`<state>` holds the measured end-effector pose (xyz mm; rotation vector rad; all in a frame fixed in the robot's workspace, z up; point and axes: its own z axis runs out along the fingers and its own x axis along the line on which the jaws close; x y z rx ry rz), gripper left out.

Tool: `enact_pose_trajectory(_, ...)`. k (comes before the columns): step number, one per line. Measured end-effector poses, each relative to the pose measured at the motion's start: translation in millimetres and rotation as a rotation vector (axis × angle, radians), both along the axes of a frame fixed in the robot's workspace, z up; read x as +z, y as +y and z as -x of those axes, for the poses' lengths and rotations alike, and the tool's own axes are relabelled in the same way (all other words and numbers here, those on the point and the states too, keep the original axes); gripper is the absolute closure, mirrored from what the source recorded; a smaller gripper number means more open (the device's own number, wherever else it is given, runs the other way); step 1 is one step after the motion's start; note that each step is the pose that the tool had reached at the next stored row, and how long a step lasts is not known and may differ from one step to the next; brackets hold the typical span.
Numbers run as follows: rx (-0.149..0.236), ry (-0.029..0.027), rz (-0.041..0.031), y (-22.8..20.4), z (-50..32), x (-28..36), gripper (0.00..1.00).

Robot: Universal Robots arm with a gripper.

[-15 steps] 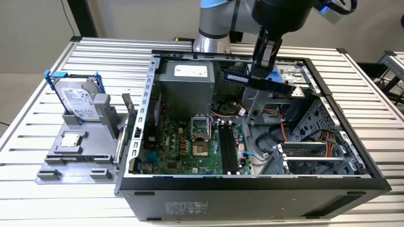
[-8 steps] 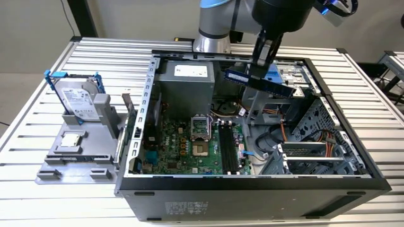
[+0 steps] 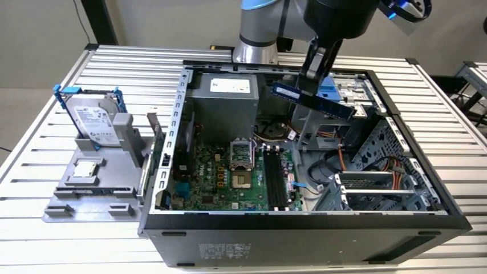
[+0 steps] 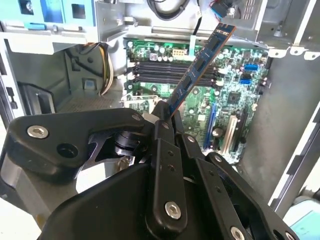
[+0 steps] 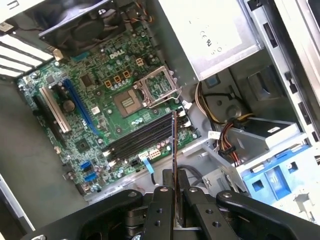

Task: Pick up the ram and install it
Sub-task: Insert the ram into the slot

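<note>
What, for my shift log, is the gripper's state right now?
Gripper: closed on the ram, holding it near its middle above the open computer case.

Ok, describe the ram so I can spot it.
Look above the open case. The gripper is shut on the ram: a long, thin bluish stick tilted in mid-air, unlike the silver hard drive standing outside the case.
</note>
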<state>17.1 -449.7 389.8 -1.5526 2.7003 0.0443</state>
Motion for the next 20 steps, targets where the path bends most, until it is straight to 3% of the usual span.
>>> enact_pose_trajectory(14, -0.162, 0.0000, 0.0001, 0.0, 0.0, 0.0, 1.00)
enact_pose_trajectory(20, -0.258, 0.0000, 0.0000, 0.0, 0.0, 0.0, 1.00)
